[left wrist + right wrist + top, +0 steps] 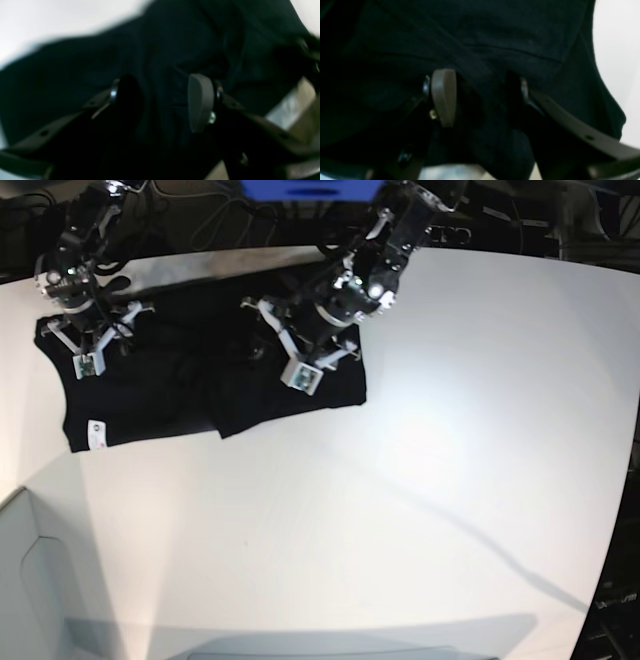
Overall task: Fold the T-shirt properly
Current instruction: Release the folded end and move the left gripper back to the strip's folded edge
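The black T-shirt (150,400) lies rumpled on the far left part of the white table (420,460), a small white tag (97,434) showing at its near left corner. My left gripper (300,340) stands over the shirt's right part. In its wrist view the left gripper (162,102) has its jaws apart, with the T-shirt (75,75) lying below and between them. My right gripper (90,330) is over the shirt's far left edge. Seen from the wrist, the right gripper (482,100) is also open, the T-shirt (495,32) filling the view.
A grey strip (200,265) runs along the table's far edge behind the shirt. Cables and dark equipment (520,220) sit beyond it. A pale box-like edge (30,580) stands at the near left corner.
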Controlling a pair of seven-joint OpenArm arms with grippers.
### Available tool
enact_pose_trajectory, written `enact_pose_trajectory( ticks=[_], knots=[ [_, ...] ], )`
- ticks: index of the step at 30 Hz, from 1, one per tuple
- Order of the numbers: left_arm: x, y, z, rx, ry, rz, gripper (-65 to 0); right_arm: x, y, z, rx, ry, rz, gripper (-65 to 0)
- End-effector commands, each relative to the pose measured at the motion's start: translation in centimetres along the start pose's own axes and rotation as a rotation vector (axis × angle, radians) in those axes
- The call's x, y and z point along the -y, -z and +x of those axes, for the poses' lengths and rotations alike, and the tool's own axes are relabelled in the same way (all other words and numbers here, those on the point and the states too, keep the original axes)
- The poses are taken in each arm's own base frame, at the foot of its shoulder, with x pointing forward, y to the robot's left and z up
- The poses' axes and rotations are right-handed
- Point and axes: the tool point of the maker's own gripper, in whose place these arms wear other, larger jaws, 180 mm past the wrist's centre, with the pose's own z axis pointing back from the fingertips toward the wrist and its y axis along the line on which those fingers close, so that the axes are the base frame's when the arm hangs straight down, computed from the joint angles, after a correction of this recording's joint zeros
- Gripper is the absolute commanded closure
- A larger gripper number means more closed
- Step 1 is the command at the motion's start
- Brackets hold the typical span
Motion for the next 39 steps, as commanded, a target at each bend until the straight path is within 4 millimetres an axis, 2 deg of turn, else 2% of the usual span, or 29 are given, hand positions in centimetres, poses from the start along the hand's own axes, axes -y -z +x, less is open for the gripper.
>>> enact_pose_trajectory(
  ticks=[1,4,10,12,16,19,23,27,29,31,35,39],
  knots=[
    [1.5,0.5,1.4,0.034,0.033,-0.045,-33.4,0.4,-0.3,1.1,0.039,-0.011,-0.005,-32.2],
    [4.7,1.3,1.1,0.018,0.114,-0.124,-33.4,0.4,-0.3,1.1,0.039,-0.011,-0.005,-32.2],
    [10.7,1.0,2.4,0.053,0.273,-0.272,-33.4,0.5,-0.3,1.1,0.04,-0.012,-0.008,-32.2],
    [11.6,0.9,2.5,0.057,0.299,-0.294,-33.4,0.5,-0.3,1.1,0.04,-0.012,-0.008,-32.2],
    [11.5,-0.1,3.4,0.092,0.3,-0.296,-33.4,0.6,-0.4,1.0,0.039,-0.01,-0.012,-32.2],
    [8.5,-1.7,5.0,0.145,0.263,-0.232,-33.4,0.9,-0.4,2.0,0.061,-0.013,-0.021,-32.2],
    [1.0,-4.6,6.2,0.199,0.146,-0.044,-33.4,1.7,-0.9,2.9,0.088,-0.015,-0.045,-32.4],
    [-6.5,-6.7,4.6,0.187,0.029,0.154,-33.4,3.0,-2.3,5.5,0.162,-0.024,-0.102,-32.5],
    [-9.2,-7.7,3.8,0.18,-0.012,0.228,-33.4,3.5,-3.0,6.4,0.189,-0.027,-0.126,-32.5],
    [-11.0,-8.4,3.1,0.171,-0.044,0.281,-33.4,4.0,-3.3,7.6,0.218,-0.026,-0.144,-32.5],
    [-13.5,-8.3,1.4,0.129,-0.082,0.34,-33.4,5.4,-3.1,8.3,0.238,0.012,-0.173,-32.5],
    [-14.2,-7.6,0.0,0.089,-0.099,0.35,-33.4,6.5,-1.9,7.8,0.227,0.072,-0.177,-32.6]
  ],
)
